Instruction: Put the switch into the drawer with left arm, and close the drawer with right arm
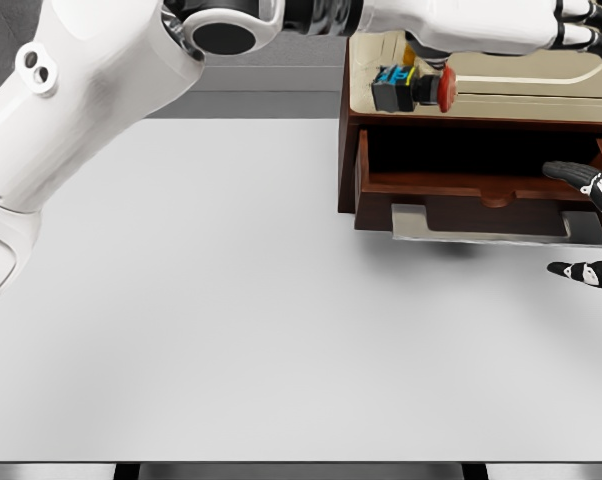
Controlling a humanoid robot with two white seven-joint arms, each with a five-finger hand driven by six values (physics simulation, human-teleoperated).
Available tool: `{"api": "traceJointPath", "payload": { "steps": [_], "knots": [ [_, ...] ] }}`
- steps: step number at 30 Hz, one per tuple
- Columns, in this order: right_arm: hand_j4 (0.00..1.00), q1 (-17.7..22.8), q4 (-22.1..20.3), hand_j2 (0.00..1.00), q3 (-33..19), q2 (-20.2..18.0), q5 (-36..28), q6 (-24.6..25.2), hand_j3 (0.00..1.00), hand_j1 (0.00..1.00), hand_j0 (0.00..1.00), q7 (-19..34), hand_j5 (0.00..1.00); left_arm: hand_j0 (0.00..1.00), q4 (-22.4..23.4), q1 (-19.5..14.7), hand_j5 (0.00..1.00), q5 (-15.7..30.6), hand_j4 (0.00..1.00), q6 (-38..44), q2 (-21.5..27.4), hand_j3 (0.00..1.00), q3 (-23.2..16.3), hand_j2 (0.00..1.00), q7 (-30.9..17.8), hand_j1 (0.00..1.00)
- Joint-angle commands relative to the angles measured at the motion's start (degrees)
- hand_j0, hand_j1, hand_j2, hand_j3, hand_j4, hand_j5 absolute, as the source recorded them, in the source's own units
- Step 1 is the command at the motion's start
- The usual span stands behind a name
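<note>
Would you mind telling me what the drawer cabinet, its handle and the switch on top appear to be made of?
The cabinet looks like dark reddish-brown wood with a smooth, lightly glossy finish. Its drawer handle looks like pale grey brushed metal, though painted plastic is possible. The switch seems to be moulded plastic: a matte black body, blue and yellow parts, and a shiny red button.

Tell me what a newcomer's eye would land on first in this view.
First the big white left arm, sweeping from the lower left across the top of the picture. Then the switch with its red button, lying on top of the dark wooden cabinet at upper right. Below it the drawer stands open, with the right hand beside it.
</note>
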Motion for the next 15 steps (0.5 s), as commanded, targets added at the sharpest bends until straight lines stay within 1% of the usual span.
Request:
{"api": "traceJointPath", "payload": {
  "steps": [1, 10, 12, 15],
  "knots": [
    [1.00, 0.0, 0.0, 1.00, 0.0, -0.1, -0.4, 0.1, 1.00, 1.00, 1.00, 0.0, 1.00, 1.00, 1.0, 0.0, 1.00, 0.0, 1.00, 0.1, -1.8, 1.00, 0.2, 1.00, 0.0, 1.00],
    [1.00, 0.0, 0.0, 1.00, 0.0, -0.1, -0.4, 0.1, 1.00, 1.00, 1.00, 0.0, 1.00, 1.00, 1.2, -0.4, 1.00, 0.4, 1.00, 0.1, -1.7, 1.00, 0.2, 1.00, 0.0, 1.00],
    [1.00, 0.0, 0.0, 1.00, 0.0, -0.1, -0.4, 0.1, 1.00, 1.00, 1.00, 0.0, 1.00, 1.00, 0.5, -0.6, 1.00, 0.8, 1.00, 0.1, -1.4, 1.00, 0.2, 1.00, 0.0, 1.00],
    [1.00, 0.1, 0.0, 1.00, 0.0, -0.1, -0.5, 0.1, 1.00, 1.00, 1.00, 0.0, 1.00, 1.00, -1.6, -0.5, 1.00, 4.5, 1.00, 0.1, -1.2, 1.00, 0.0, 1.00, 0.0, 1.00]
  ]
}}
